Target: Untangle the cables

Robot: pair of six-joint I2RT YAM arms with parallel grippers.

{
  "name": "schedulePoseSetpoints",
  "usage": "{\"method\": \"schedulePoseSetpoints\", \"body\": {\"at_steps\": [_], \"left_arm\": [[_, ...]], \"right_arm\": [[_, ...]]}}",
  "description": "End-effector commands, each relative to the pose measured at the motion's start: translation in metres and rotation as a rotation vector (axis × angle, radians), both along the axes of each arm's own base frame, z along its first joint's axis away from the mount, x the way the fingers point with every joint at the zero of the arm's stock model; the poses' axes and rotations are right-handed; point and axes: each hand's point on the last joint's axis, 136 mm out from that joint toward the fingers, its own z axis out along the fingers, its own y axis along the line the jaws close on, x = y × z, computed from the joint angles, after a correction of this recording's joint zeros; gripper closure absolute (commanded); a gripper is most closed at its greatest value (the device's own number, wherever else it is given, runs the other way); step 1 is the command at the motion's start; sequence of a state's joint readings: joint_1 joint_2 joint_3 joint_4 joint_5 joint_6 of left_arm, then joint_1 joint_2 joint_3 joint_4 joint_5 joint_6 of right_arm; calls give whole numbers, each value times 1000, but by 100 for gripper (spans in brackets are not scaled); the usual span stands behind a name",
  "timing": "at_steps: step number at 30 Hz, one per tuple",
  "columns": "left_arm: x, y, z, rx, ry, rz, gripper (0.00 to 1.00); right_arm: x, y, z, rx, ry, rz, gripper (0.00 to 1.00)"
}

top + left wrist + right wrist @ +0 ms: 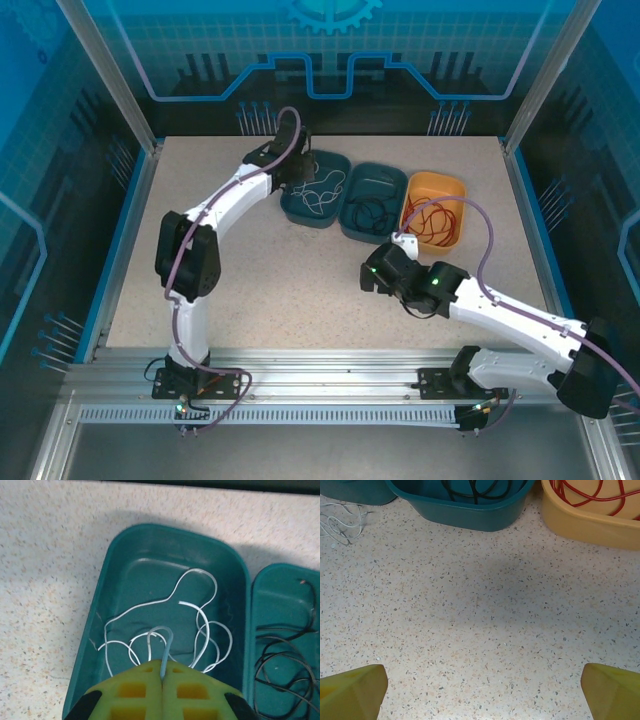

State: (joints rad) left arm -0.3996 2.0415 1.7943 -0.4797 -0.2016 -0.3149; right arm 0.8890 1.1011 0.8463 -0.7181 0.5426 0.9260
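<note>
Three trays stand in a row on the far part of the table (480,610). The left teal tray (150,550) holds the white cable (160,628), the middle teal tray (280,580) holds the black cable (280,645), and the right orange tray (435,180) holds the red cable (435,222). The left gripper (162,667) hangs over the left tray, jaws pressed together on a raised loop of the white cable. A stretch of thin white wire lies on the table just beside that tray. The right gripper (482,687) hovers above bare table near the middle and orange trays, jaws spread wide and holding nothing.
</note>
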Motion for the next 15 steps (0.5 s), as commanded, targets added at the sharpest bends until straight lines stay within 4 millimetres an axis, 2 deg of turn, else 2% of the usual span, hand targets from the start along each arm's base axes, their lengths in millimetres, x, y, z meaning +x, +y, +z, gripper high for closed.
{"method": "schedulePoseSetpoints", "body": {"at_steps": [1,4,6,9,11,15], "left_arm": [[-2,-3,-27,0,84,-2,98],[1,-10,-35,-11,110,-27,92],[1,-15,-44,-18,139,-42,84],[1,-19,-47,-28,156,-57,74],[-1,-22,-39,-36,147,-70,62],[-6,-25,-8,-60,100,-91,38]], "right_arm": [[-1,-6,10,27,-21,-38,0],[-3,-8,9,28,-20,-40,0],[-3,-9,9,29,-20,-40,0],[-3,-9,10,27,-21,-40,0],[-3,-9,11,26,-25,-38,0],[-2,-10,12,16,-26,-34,0]]}}
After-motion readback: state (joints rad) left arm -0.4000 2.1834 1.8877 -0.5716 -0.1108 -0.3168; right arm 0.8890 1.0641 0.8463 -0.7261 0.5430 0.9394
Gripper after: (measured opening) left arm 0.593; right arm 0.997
